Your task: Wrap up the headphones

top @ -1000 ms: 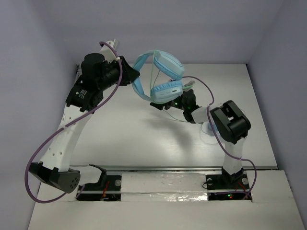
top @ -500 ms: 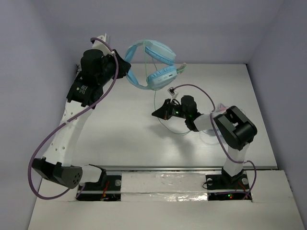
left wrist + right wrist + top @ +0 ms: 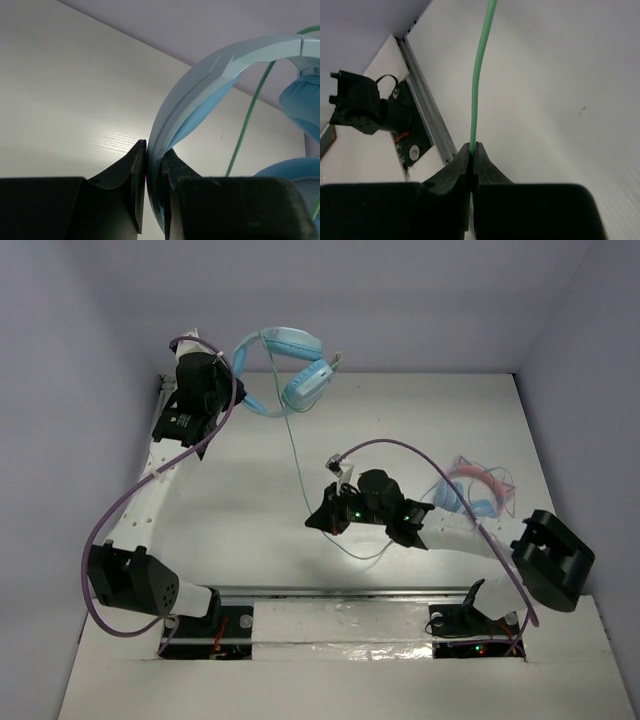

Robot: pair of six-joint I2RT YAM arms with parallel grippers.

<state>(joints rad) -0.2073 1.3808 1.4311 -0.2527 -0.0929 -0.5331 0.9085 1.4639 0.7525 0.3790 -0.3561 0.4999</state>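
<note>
Headphones [image 3: 285,370] hang above the desk's [image 3: 230,500] far-left corner, headband clamped in the left gripper [image 3: 152,149], while the right gripper [image 3: 472,148] pinches their green cable [image 3: 296,455] straight over mid-desk, the winding itself already begun.

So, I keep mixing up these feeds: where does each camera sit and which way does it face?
Top external: above and behind the bases, looking down on the table; both arms show.
Left wrist: on the left gripper, facing table and wall; its fingers clamp the headphones.
Right wrist: on the right gripper, facing table and rail; its fingers pinch the cable.
Shared: all three show the cable.
</note>
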